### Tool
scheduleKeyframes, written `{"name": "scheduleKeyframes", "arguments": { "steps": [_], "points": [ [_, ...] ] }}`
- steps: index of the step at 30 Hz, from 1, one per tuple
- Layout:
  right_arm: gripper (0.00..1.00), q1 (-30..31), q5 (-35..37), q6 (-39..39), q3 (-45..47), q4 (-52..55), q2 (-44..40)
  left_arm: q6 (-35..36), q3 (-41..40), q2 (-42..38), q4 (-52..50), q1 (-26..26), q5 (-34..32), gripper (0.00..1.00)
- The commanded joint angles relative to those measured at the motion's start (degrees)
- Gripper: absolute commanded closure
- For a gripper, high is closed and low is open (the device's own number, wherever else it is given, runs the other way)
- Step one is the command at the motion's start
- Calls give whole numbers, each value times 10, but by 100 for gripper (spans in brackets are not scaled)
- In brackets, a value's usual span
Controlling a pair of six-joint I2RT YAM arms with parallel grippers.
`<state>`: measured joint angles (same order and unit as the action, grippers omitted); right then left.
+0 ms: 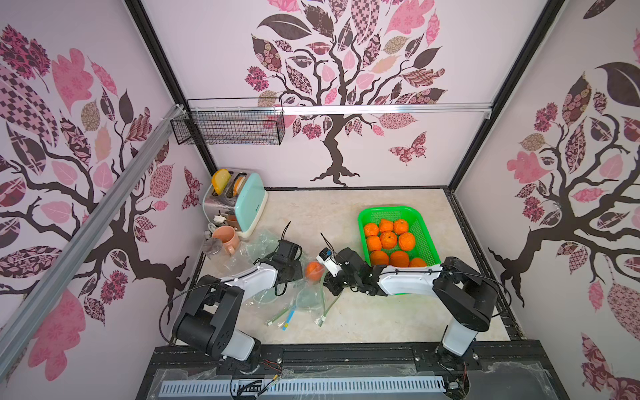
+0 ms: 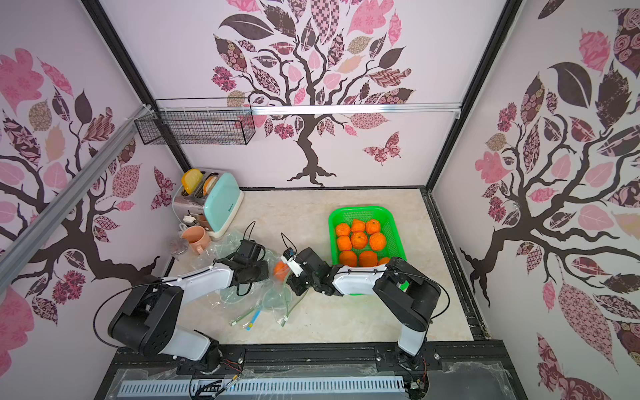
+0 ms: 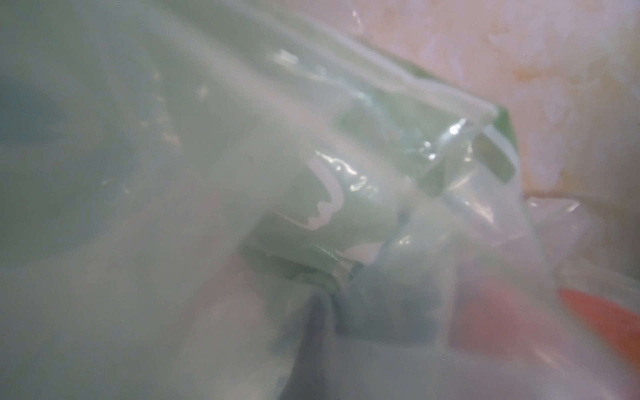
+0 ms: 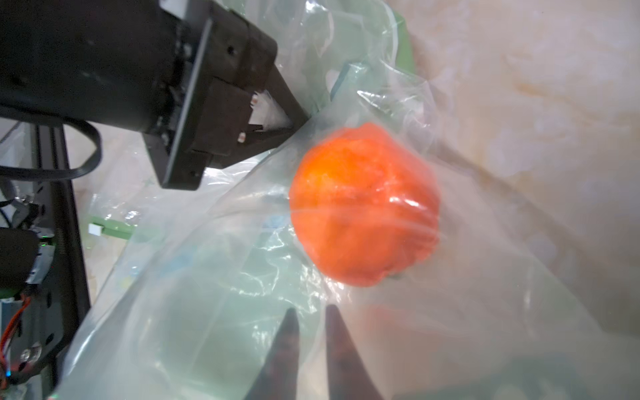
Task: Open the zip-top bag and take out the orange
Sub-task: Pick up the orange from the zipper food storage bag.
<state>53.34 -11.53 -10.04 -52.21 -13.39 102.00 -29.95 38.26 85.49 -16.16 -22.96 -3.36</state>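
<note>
An orange (image 4: 363, 204) sits inside a clear zip-top bag (image 4: 207, 277) with a green zip strip, lying mid-table in both top views (image 1: 313, 270) (image 2: 281, 270). My left gripper (image 4: 299, 123) is on the orange's left (image 1: 300, 269), its fingers pinched together on the bag's film. Plastic covers most of the left wrist view, so the fingers are blurred there. My right gripper (image 4: 310, 311) is just right of the orange (image 1: 325, 277). Its fingertips (image 4: 289, 332) show through the film with a narrow gap between them, just short of the orange, pointing at it.
A green basket (image 1: 426, 225) holding several oranges stands right behind my right arm. Other empty clear bags (image 1: 277, 311) lie crumpled near the front. At the back left are a toaster (image 1: 249, 204), a pink mug (image 1: 227, 239) and a wall-mounted wire basket (image 1: 228, 126).
</note>
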Motion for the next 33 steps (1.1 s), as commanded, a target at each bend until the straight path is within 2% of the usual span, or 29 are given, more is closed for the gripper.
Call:
{"name": "scheduleKeyframes", "arguments": {
  "steps": [1,5,9,12,17,23,30,33],
  "points": [
    [61,2,33,23,-35,-13,19,3,-1,14,-15,2,5,100],
    [42,2,41,36,-54,-22,34,3,-1,13,-14,2,6,100],
    [28,1,38,43,-94,-12,63,5,1,18,-14,2,7,100],
    [21,1,42,42,-119,-12,84,4,1,18,-15,2,7,100],
    [17,1,56,41,-151,-5,118,5,1,20,-14,2,8,100],
    [18,1,44,41,-168,-8,149,5,1,20,-14,2,8,100],
    [37,1,25,22,-161,12,117,4,2,20,-15,2,6,100],
    [41,1,28,15,-130,17,77,3,1,20,-17,2,4,100]
  ]
}}
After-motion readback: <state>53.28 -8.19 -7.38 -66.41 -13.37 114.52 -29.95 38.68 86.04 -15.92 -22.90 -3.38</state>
